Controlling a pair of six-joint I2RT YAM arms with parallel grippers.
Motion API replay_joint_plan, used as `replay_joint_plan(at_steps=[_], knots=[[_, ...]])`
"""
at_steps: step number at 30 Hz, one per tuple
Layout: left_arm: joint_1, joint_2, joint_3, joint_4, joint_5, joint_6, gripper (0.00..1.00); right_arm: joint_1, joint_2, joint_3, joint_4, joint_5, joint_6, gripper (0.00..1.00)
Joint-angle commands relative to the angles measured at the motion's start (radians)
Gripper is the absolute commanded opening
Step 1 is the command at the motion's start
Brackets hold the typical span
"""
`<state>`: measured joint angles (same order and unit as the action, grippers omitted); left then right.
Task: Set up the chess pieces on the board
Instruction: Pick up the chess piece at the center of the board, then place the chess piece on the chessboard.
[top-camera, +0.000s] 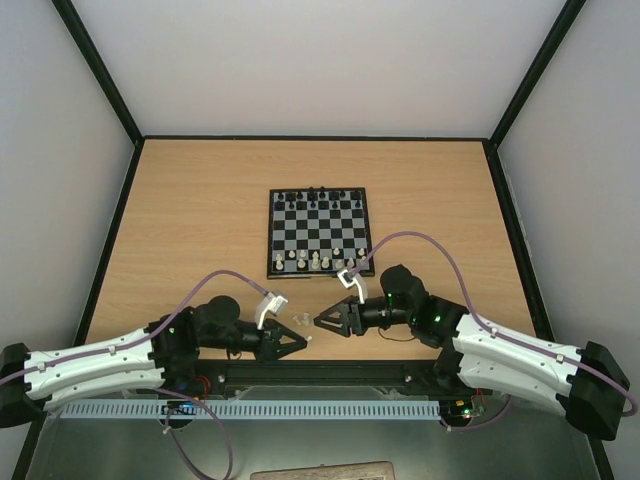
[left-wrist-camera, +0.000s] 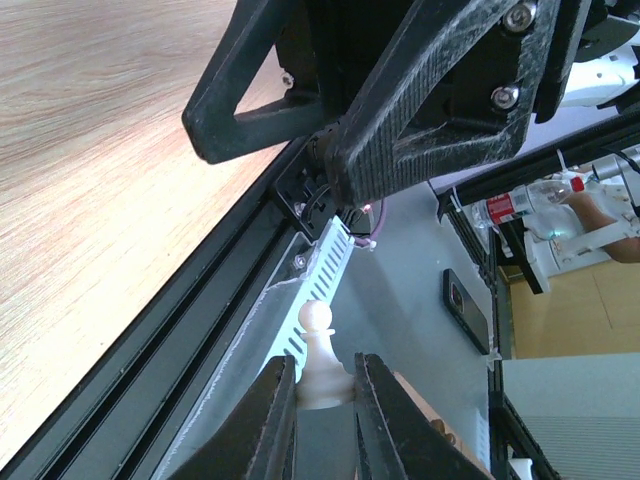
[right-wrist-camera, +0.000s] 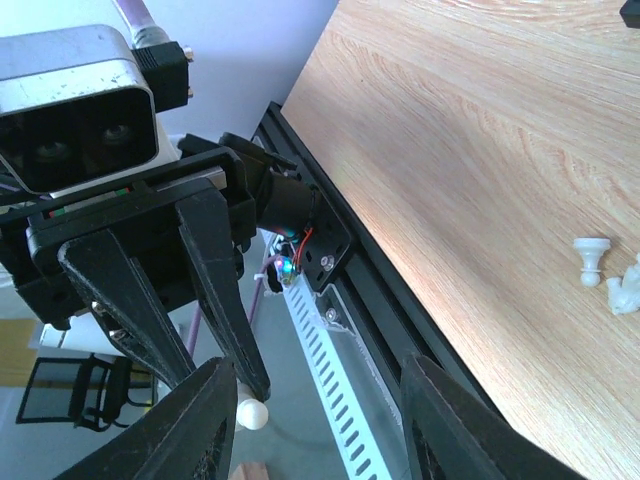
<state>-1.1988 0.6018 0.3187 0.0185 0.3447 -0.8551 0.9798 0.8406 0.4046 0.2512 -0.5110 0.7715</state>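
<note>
The board lies far of both grippers. The left gripper pinches a white pawn by its base (a thin hold) and could drop it. The right gripper, spread open close by, might knock the loose pieces.

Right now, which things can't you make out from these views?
Top external: kinds of white pieces on the board, too small.
Left wrist: base of the pawn, hidden between fingers of the left end effector.
Right wrist: loose white piece at the right edge, cut off by the frame.
</note>
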Motion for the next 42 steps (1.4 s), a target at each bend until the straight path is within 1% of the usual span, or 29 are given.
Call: replay_joint_plan(at_steps=[1,9,14,23,27,32,40,42], knots=[[0.018,0.005,0.003,0.033,0.047,0.028,0.11,-0.023,-0.022,0.002,-0.023,-0.038,0.002,0.46],[0.025,-0.025,-0.005,0.054,0.084,0.031,0.11,-0.033,-0.041,-0.003,0.032,-0.07,0.033,0.46],[0.035,-0.045,-0.018,0.077,0.107,0.033,0.11,-0.049,-0.024,-0.016,0.13,-0.145,0.084,0.45],[0.077,-0.045,-0.051,0.185,0.183,0.012,0.11,-0.056,0.008,-0.054,0.314,-0.248,0.183,0.44],[0.078,-0.047,-0.053,0.197,0.191,0.005,0.11,-0.056,0.032,-0.059,0.337,-0.264,0.201,0.43],[0.08,-0.047,-0.058,0.209,0.192,0.004,0.11,-0.055,0.072,-0.064,0.376,-0.283,0.224,0.38],[0.083,-0.046,-0.063,0.203,0.185,0.005,0.11,-0.055,0.08,-0.07,0.365,-0.307,0.222,0.36],[0.086,-0.043,-0.064,0.202,0.183,0.007,0.11,-0.054,0.08,-0.071,0.363,-0.314,0.218,0.34]])
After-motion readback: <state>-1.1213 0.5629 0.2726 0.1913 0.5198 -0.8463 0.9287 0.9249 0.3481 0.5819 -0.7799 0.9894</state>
